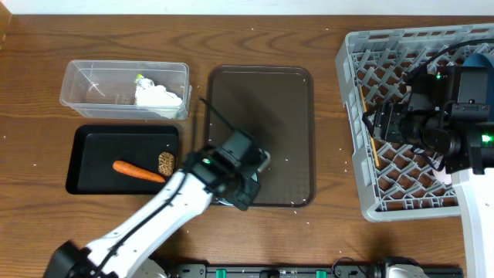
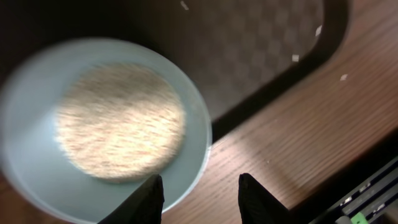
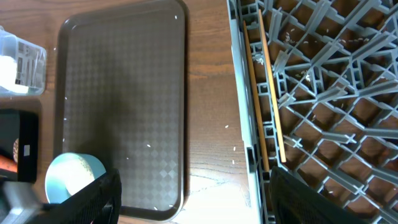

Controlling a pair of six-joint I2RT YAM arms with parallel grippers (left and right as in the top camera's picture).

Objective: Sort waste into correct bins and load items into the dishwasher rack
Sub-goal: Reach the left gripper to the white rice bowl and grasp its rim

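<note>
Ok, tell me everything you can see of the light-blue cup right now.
The light-blue cup is round and smooth, upright, mouth toward the left wrist camera. A pale grainy patch, perhaps rice, covers its inside; that view is blurred. It sits at the near-left corner of the dark-brown tray, overlapping the tray's rim. The left gripper is above it, jaws apart, one finger beside the cup's rim; whether they touch cannot be told.

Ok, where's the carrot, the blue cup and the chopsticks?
carrot (image 1: 139,171): overhead view, middle of its orange body.
light-blue cup (image 2: 195,140): left wrist view, right side of its rim.
chopsticks (image 3: 271,93): right wrist view, midway along one stick.
</note>
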